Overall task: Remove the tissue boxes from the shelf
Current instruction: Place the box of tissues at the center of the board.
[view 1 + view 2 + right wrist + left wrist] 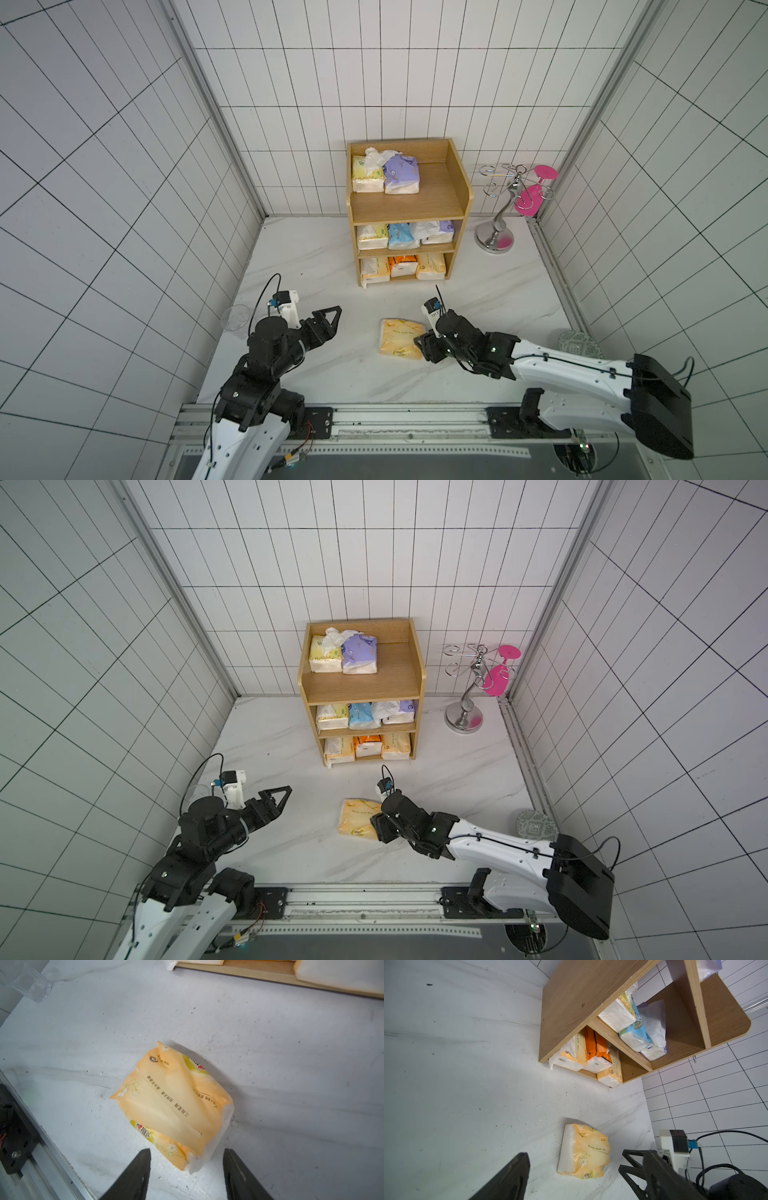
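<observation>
The light-wood shelf stands at the back of the table. Its top tier holds a pale yellow pack and a purple pack. The middle tier has a yellow, a light blue and a purple pack. Two peach packs flank a bright orange one on the bottom tier. One peach-orange tissue pack lies flat on the table. My right gripper is open, its jaws either side of the pack's near corner without touching it. To the pack's left, my left gripper hovers open and empty.
A silver stand with a pink glass stands right of the shelf. A clear plastic cup sits at the table's left edge, behind the left arm. A round patterned object lies at the right edge. A metal rail runs along the front.
</observation>
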